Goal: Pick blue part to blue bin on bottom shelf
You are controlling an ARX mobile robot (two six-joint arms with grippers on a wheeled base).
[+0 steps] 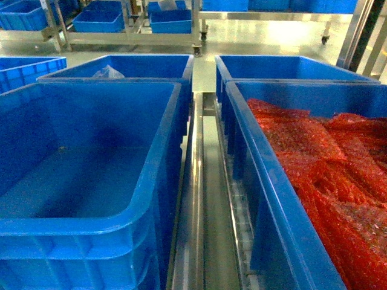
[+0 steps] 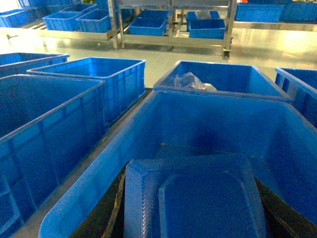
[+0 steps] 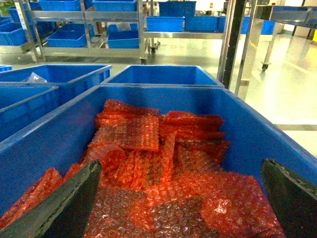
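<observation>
On my head view, the far-left bin (image 1: 30, 67) shows at the left edge, its contents out of sight. Next to it the left bin (image 1: 91, 157) fills the lower left of the frame and is bare inside. Behind it, at upper left, a rear bin (image 1: 145, 65) holds a clear bag (image 1: 107, 72).

The left wrist view looks down into the left bin. The blue part (image 2: 198, 193), a thick block-like piece, sits at the bottom centre of that frame, above the bin's near wall. The left gripper (image 2: 195, 210) has its dark jaws pinching it from both sides.

Down the middle of the head view runs the bottom shelf (image 1: 196, 199), its steel rail between the two front bins.

At lower right the right bin (image 1: 266, 199) is piled with red bags (image 1: 338, 175) of bubble wrap. A second rear bin (image 1: 284, 66) stands behind it. In the right wrist view the right gripper (image 3: 181, 168) hangs over those bags, jaws spread wide, holding nothing.

Across the top, steel racks (image 1: 130, 27) carry more blue bins over a pale glossy floor (image 1: 266, 39).
</observation>
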